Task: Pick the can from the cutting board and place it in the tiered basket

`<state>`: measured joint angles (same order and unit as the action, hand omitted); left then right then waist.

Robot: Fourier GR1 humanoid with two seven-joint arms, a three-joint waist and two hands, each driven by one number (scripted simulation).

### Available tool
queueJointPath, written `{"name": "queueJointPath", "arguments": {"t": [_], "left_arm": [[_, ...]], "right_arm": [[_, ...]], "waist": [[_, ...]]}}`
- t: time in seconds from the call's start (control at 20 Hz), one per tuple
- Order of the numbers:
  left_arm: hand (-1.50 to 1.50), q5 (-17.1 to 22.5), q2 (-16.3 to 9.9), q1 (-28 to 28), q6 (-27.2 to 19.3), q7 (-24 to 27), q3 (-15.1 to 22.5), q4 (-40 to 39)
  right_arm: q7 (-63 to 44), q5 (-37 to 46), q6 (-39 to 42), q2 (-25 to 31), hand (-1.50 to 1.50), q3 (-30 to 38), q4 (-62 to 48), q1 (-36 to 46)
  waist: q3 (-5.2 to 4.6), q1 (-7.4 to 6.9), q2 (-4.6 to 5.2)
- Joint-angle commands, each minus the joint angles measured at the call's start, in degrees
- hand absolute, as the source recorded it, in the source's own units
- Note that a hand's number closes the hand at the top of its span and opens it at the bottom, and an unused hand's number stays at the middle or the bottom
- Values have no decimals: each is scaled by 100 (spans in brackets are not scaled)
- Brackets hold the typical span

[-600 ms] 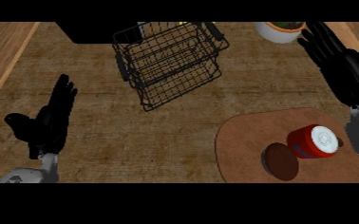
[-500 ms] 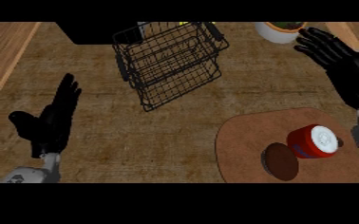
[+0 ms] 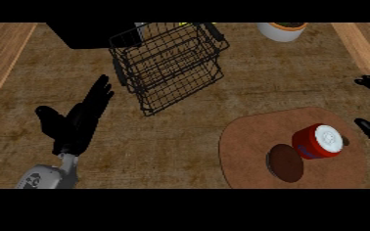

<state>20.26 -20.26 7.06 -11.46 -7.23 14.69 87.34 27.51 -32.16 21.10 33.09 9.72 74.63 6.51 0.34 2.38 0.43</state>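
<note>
left hand (image 3: 78,120) lower left, fingers straight, upright, holding nothing. right hand (image 3: 362,122) barely visible at right edge beside red can (image 3: 318,141); openness unclear.

bare counter between tiered basket (image 3: 170,63) – cutting board (image 3: 249,142)

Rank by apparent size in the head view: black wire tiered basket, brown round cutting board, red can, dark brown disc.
1. Brown round cutting board, cut off by the view's edge.
2. Black wire tiered basket, nearly as large.
3. Red can.
4. Dark brown disc, close to the can.
</note>
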Motion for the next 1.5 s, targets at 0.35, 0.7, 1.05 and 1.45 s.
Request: {"name": "queueJointPath", "arguments": {"t": [0.35,0.7,1.05,1.45], "left_arm": [[0,8,154,279,159,-252,57,-183],[0,27,149,216,297,-224,1,-219],[0,-92,249,234,150,-458,-33,13],[0,-95,231,332,499,-443,-198,-98]], "right_arm": [[2905,2401,494,1190,-150,279,52,-1645],[1383,3353,-1412,1650,-150,819,1583,-2557],[-101,3667,-1305,1343,-150,1070,4090,-4136],[-1432,5505,-1828,506,-150,0,4508,-3977]], "waist": [[-26,-76,-57],[-59,-17,-81],[-49,-50,-83],[-34,-250,-40]]}}
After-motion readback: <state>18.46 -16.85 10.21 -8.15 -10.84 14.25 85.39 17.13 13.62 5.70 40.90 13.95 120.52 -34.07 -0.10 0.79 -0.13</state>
